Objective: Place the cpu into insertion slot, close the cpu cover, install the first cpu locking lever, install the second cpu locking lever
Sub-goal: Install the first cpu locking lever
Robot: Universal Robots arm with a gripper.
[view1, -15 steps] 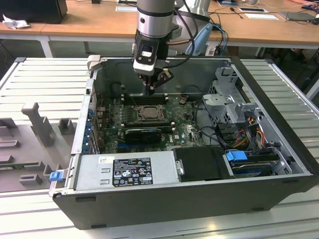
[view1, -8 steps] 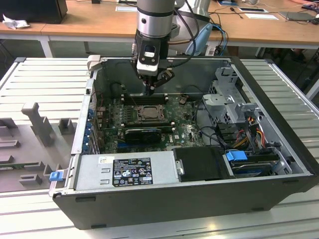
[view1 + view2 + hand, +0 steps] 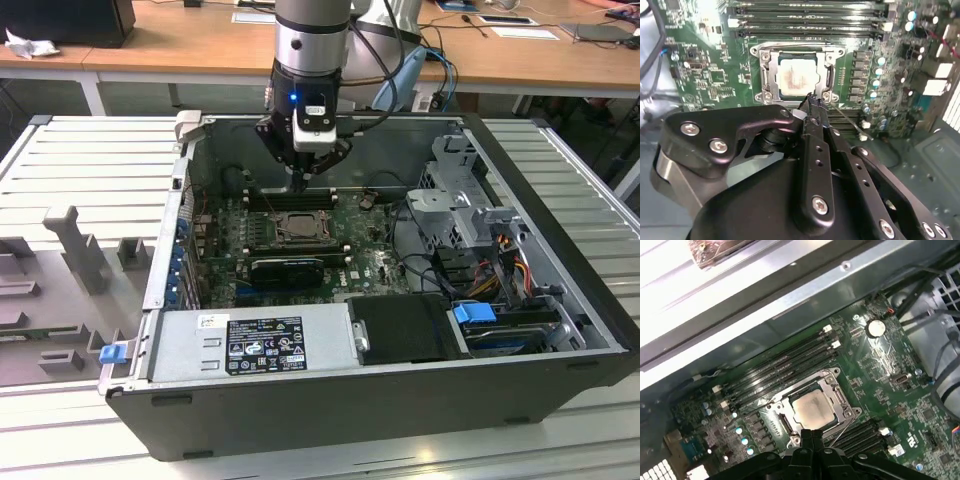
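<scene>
cpu: you have the cpu [image 3: 796,77] lying flat in the insertion slot [image 3: 784,421], pale metal top up, with a brownish smudge on it.
cpu cover: the cpu cover [image 3: 830,62] is down around the chip, which shows through its square window.
locking lever: one thin locking lever [image 3: 845,119] runs out at a slant from the socket corner nearest your fingertips. You can't tell whether it's latched.
gripper: your gripper [image 3: 812,99] has its fingers pressed together into one narrow tip above the socket's edge, just beside the cover corner. It neither pinches the lever nor touches it.
exterior check: your arm hangs straight down inside the case [image 3: 540,200], tip clear above the board, near the socket.
memory slots: the long black memory slots [image 3: 805,20] run along the socket's far side in the second wrist view, and more run beside it in the first wrist view.
board: green motherboard [image 3: 705,75], coin battery [image 3: 876,328] well apart from the socket.
other: black card [image 3: 288,268] near the socket, grey power supply [image 3: 255,340] at the case's front wall, and the case sits on a ribbed metal table [image 3: 90,160].
</scene>
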